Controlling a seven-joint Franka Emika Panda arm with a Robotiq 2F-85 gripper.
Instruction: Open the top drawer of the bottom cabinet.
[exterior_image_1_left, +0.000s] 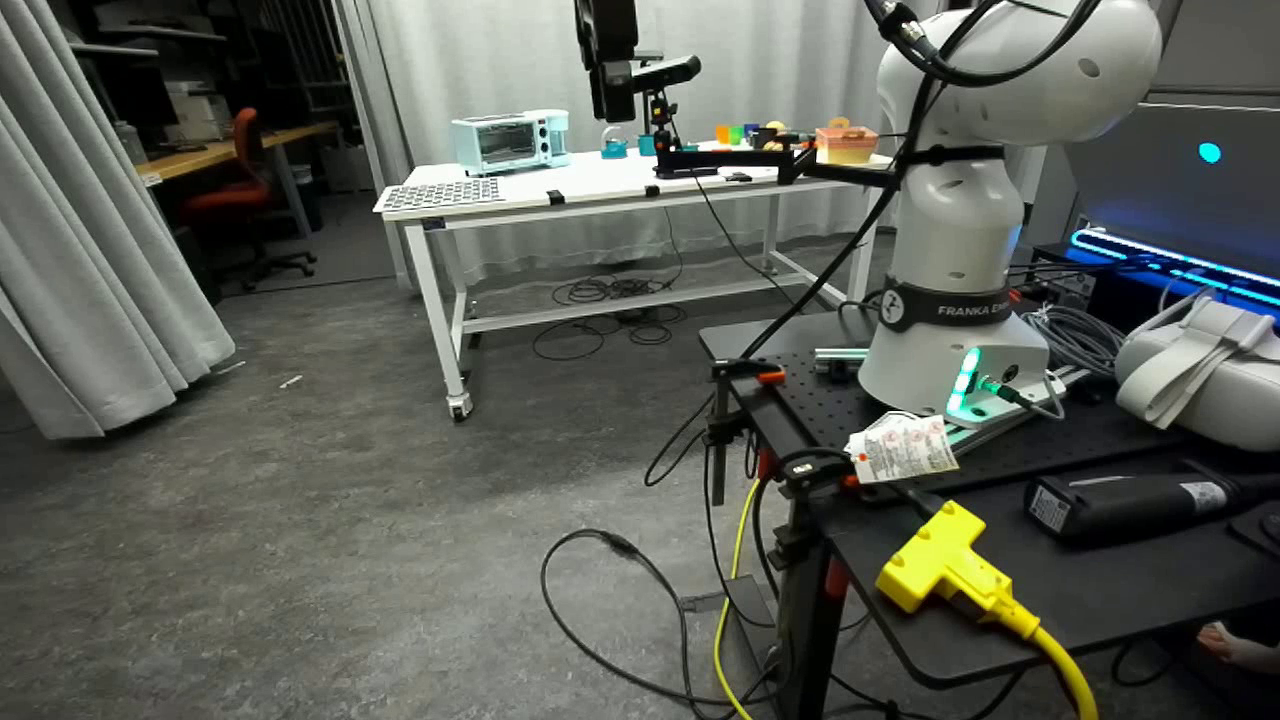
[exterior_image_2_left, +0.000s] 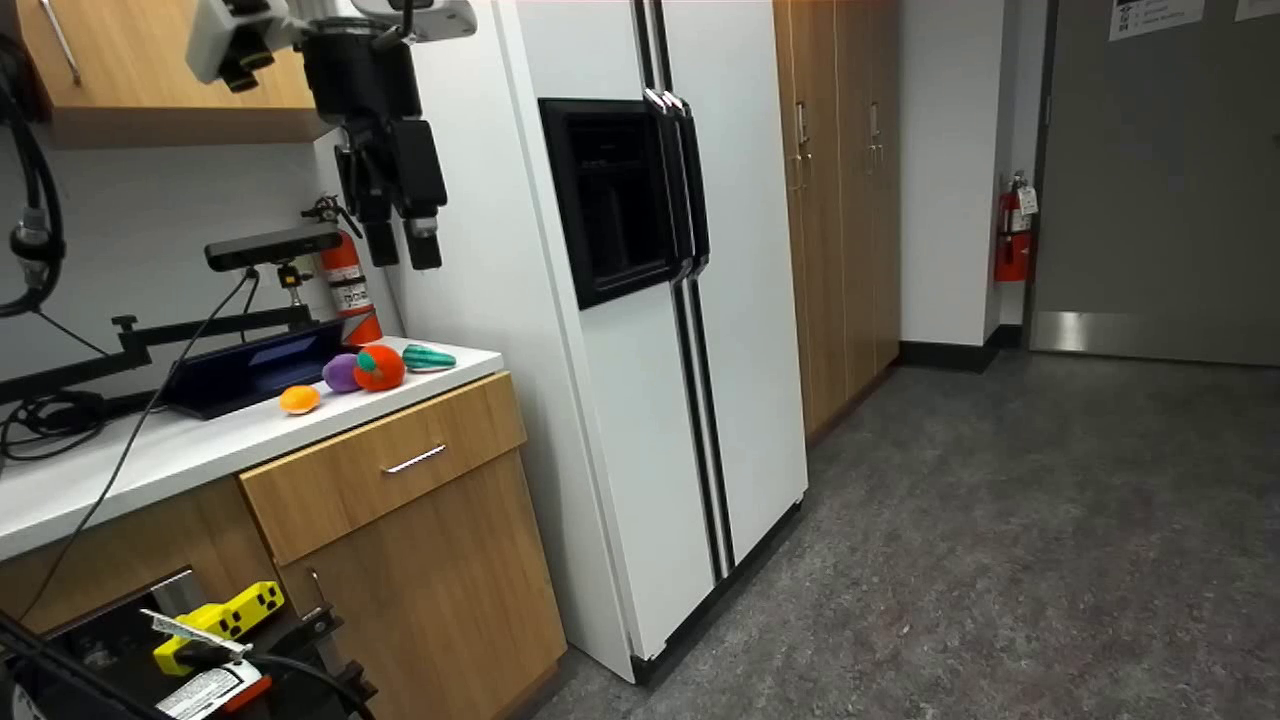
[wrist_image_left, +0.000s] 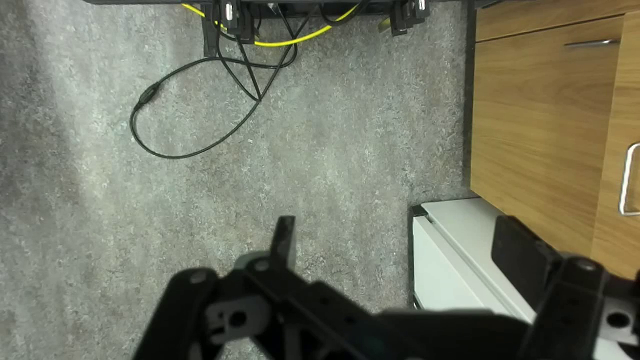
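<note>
My fingers (wrist_image_left: 522, 260) stand wide apart, gripping nothing. The top drawer (exterior_image_2_left: 355, 488) lies directly beneath the white countertop (exterior_image_2_left: 230, 438), its handle (exterior_image_2_left: 414, 459) set below them and well apart.

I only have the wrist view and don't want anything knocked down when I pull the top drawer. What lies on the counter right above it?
Observer: In an exterior view, four fruit-like pieces lie there: a small orange piece, a purple piece, a red piece with a green patch, and a green striped piece.
Operator: Good to know. My picture's right edge cuts off the top drawer. What do you see of its front?
Observer: An exterior view shows the handle whole: a thin, shiny bar running along the drawer's width.
</note>
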